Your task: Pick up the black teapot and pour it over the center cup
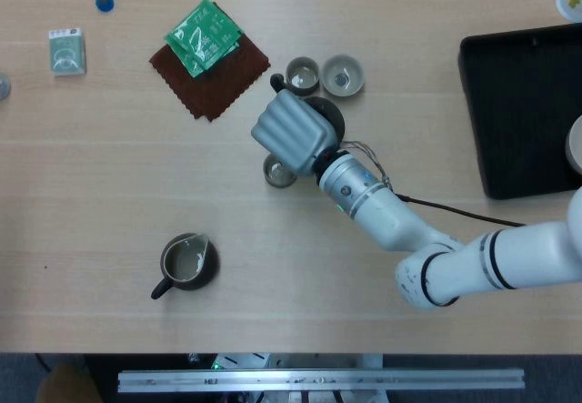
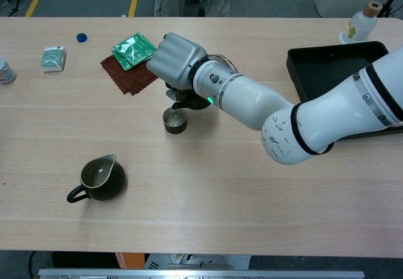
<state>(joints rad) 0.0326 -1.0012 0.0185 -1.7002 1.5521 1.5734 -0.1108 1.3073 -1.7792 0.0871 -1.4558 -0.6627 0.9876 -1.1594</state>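
Observation:
My right hand (image 1: 291, 133) grips the black teapot (image 1: 328, 115) from above and hides most of it. In the chest view the right hand (image 2: 177, 62) holds the teapot (image 2: 195, 101) tilted, its spout low over a small dark cup (image 2: 174, 121). From the head camera that cup (image 1: 275, 175) is half covered by the hand. Two more small cups (image 1: 303, 74) (image 1: 344, 74) stand side by side just beyond the hand. I cannot see any liquid stream. My left hand is in neither view.
A dark pitcher with a handle (image 1: 186, 260) stands near the front left. A brown cloth (image 1: 218, 89) with a green packet (image 1: 202, 35) lies left of the two far cups. A black tray (image 1: 518, 103) fills the right side. A small box (image 1: 67, 51) and blue cap (image 1: 105, 2) lie far left.

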